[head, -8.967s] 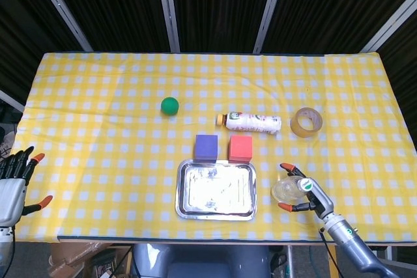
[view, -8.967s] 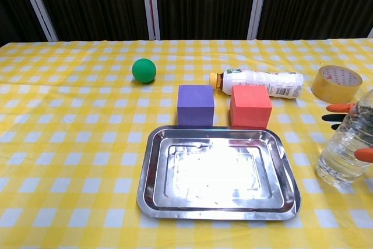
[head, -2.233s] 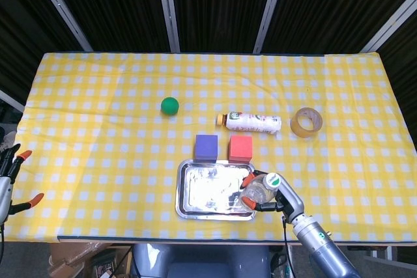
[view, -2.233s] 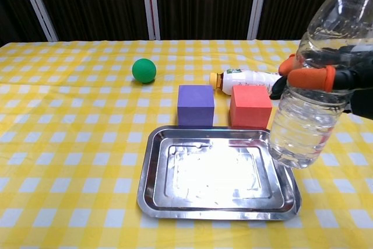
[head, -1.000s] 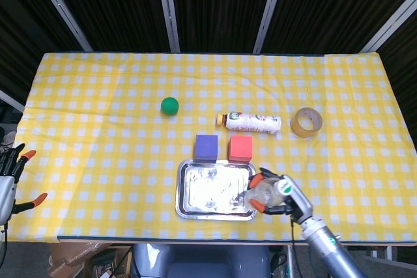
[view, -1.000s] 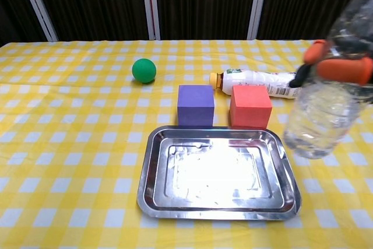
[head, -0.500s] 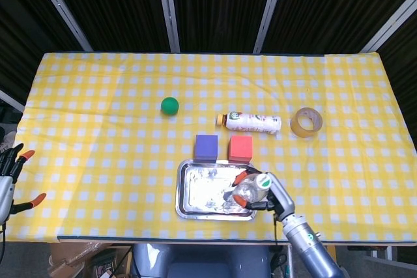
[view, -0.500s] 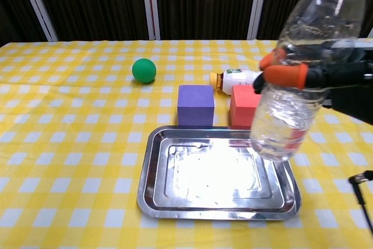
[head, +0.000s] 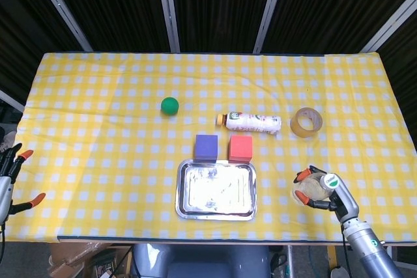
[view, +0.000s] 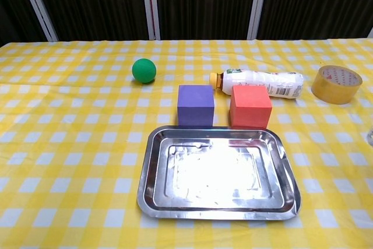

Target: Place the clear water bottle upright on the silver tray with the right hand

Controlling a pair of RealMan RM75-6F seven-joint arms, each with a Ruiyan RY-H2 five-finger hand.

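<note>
The clear water bottle (head: 311, 188), with a green-and-white cap, is in the grip of my right hand (head: 322, 193), whose orange fingertips wrap its body. Bottle and hand are over the yellow checked cloth to the right of the silver tray (head: 182, 190), well apart from it. Nothing lies in the tray (view: 148, 173). In the chest view neither hand shows clearly. My left hand (head: 9, 183) hangs at the table's left front corner, fingers spread and holding nothing.
A purple cube (head: 206, 146) and a red cube (head: 241, 148) stand just behind the tray. Further back lie a labelled bottle (head: 253, 122), a tape roll (head: 306, 122) and a green ball (head: 169, 105). The table's front edge runs close below my right hand.
My right hand has carried the bottle rightward from above the tray's right part to beside the tray, out of the chest view. The left hand has stayed put.
</note>
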